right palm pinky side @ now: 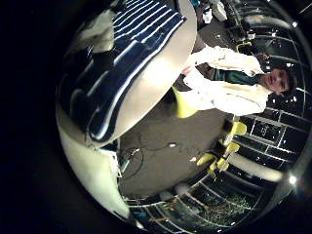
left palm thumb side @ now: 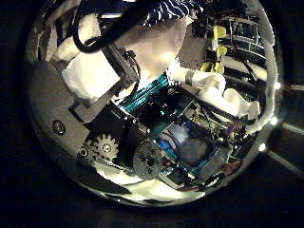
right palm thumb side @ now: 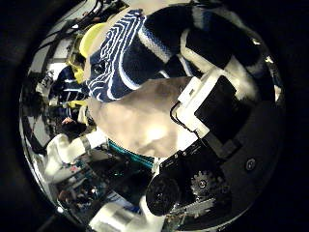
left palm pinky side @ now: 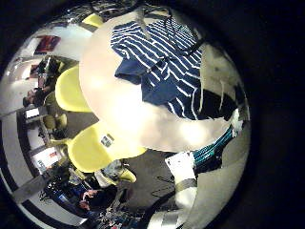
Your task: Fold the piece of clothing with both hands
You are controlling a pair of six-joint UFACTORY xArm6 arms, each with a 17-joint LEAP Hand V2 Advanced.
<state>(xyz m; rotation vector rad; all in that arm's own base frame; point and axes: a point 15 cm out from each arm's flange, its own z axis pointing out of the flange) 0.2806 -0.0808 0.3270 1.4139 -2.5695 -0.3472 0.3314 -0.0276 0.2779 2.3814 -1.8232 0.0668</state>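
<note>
— What does the garment (left palm pinky side: 164, 65) look like?
— Dark cloth with thin pale stripes, lying rumpled on the round table (left palm pinky side: 143, 119), one flap turned over onto itself (a plain dark part shows there).
— And the hands?
— The right hand (right palm thumb side: 208, 101) is close over the striped cloth at the table's edge. Whether either hand's fingers are spread or closed, I cannot tell.

Garment on the worktop
The garment (left palm pinky side: 162, 65) lies partly folded on the worktop (left palm pinky side: 133, 119), reaching one edge; chairs (left palm pinky side: 71, 91) stand on the floor beside that worktop
</note>
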